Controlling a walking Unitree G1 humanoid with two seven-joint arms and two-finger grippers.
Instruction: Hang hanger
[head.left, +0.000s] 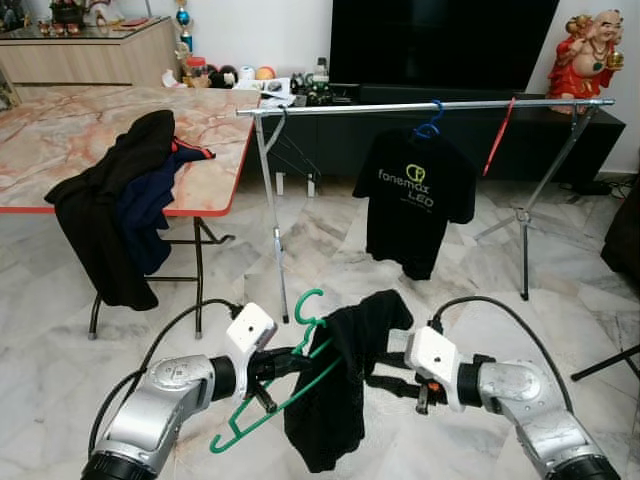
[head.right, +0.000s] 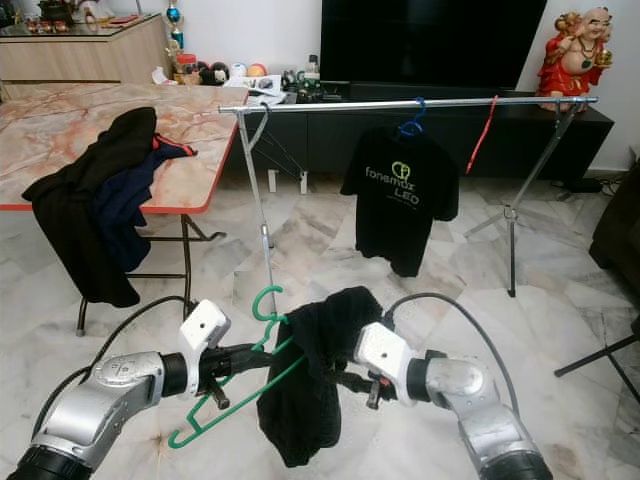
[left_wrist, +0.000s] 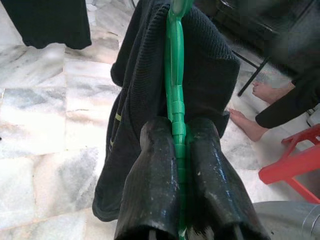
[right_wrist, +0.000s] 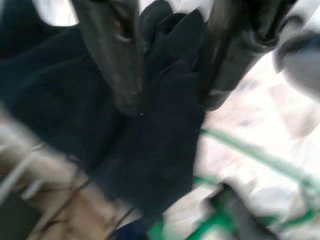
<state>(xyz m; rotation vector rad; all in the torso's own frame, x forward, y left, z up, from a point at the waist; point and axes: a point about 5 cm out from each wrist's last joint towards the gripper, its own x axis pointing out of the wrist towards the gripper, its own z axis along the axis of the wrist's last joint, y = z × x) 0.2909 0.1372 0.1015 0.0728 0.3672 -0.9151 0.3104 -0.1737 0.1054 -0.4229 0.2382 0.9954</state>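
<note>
Green hanger (head.left: 290, 375), half-dressed in a black garment (head.left: 345, 375), was pinched in the left tool (left_wrist: 179, 150) low before the rail (head.left: 420, 106); right tool (right_wrist: 170, 70) spread about the cloth; risk: garment sliding off.

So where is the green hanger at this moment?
The green hanger is low in the left eye view, clamped in the left hand, with a black garment draped over it, before the clothes rack.
</note>
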